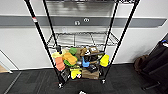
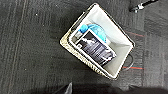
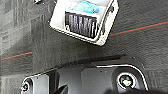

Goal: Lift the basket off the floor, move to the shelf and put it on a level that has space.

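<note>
The small beige woven basket [image 2: 100, 45] with pale lining sits on dark carpet floor [image 2: 30, 50], apparently not yet lifted; both pincers are open, and the next move calls for grasping its rim.

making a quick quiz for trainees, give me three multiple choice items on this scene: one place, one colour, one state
1. Where is the basket?
A. on the carpet floor
B. on the shelf's top tier
C. on a chair

2. What colour is the rounded item inside the basket?
A. red
B. blue
C. black

3. What state is the middle level of the shelf in?
A. packed full
B. bare
C. covered by a cloth

Answers:
1. A, both wrist views show it sitting on dark carpet.
2. B, it shows blue against the pale lining.
3. B, only its wire grid is visible.
</note>
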Available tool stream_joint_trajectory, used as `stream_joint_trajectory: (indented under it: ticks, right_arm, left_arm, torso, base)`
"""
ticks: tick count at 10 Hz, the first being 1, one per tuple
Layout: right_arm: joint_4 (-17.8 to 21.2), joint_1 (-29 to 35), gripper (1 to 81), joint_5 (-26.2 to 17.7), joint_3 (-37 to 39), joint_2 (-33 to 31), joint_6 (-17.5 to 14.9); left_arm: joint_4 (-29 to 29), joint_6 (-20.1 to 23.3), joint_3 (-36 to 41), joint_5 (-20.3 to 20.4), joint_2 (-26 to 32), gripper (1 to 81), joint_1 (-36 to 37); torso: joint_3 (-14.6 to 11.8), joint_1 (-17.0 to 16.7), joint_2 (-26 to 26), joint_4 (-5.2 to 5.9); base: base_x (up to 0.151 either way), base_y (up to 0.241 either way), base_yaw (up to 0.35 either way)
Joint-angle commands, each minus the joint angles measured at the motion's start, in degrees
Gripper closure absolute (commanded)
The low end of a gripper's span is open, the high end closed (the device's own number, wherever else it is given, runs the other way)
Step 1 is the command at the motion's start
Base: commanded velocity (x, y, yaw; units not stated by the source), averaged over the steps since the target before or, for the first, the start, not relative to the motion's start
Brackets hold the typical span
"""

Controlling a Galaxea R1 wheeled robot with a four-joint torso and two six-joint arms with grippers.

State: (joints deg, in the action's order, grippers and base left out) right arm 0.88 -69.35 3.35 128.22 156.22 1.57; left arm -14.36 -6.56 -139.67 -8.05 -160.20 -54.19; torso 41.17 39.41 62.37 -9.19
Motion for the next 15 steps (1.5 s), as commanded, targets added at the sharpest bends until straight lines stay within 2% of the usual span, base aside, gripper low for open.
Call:
stream_joint_trajectory:
  ticks: [1, 4, 7, 8, 10, 14, 15]
  right_arm:
    - [0.5, 4.3, 1.0, -4.7, -1.5, -1.4, 0.2]
    - [0.5, 4.7, 1.0, -4.7, -1.4, -1.5, 0.2]
    - [0.6, 4.9, 1.0, -4.7, -1.6, -1.4, 0.2]
    - [0.7, 5.0, 1.0, -4.7, -1.6, -1.3, 0.2]
    - [0.7, 5.6, 1.0, -4.8, -2.3, -1.5, 0.2]
    - [0.8, 7.1, 1.0, -4.8, -3.3, -2.8, 0.3]
    - [0.9, 7.6, 1.0, -4.8, -3.8, -3.3, 0.3]
  left_arm:
    - [-0.4, -0.3, 0.5, -3.6, 0.3, 1.0, 7.0]
    - [0.0, -0.4, 0.0, -3.6, -0.5, 1.0, 8.8]
    - [-0.3, -0.3, -0.2, -3.6, -0.7, 1.0, 9.3]
    - [-0.3, -0.4, -0.2, -3.6, -0.7, 1.0, 9.5]
    - [-0.1, -0.4, -0.3, -3.6, -0.9, 1.0, 10.3]
    - [0.1, -0.4, -0.5, -4.8, -1.3, 1.0, 12.9]
    - [0.1, -0.4, -1.3, -5.3, -1.7, 1.0, 13.7]
  torso:
    - [-0.1, 3.7, 5.6, 0.00]
    - [1.9, 6.8, 10.6, 0.00]
    - [2.0, 10.6, 16.5, 0.00]
    - [7.4, 11.8, 18.5, 0.00]
    - [8.6, 13.6, 21.5, 0.00]
    - [15.6, 18.4, 28.9, 0.00]
    - [12.2, 19.7, 31.0, 0.00]
  base:
    - [0.000, 0.000, 0.000]
    - [0.000, 0.000, 0.000]
    - [0.000, 0.000, 0.000]
    - [0.000, 0.000, 0.000]
    - [0.000, 0.000, 0.000]
    - [0.000, 0.000, 0.000]
    - [0.000, 0.000, 0.000]
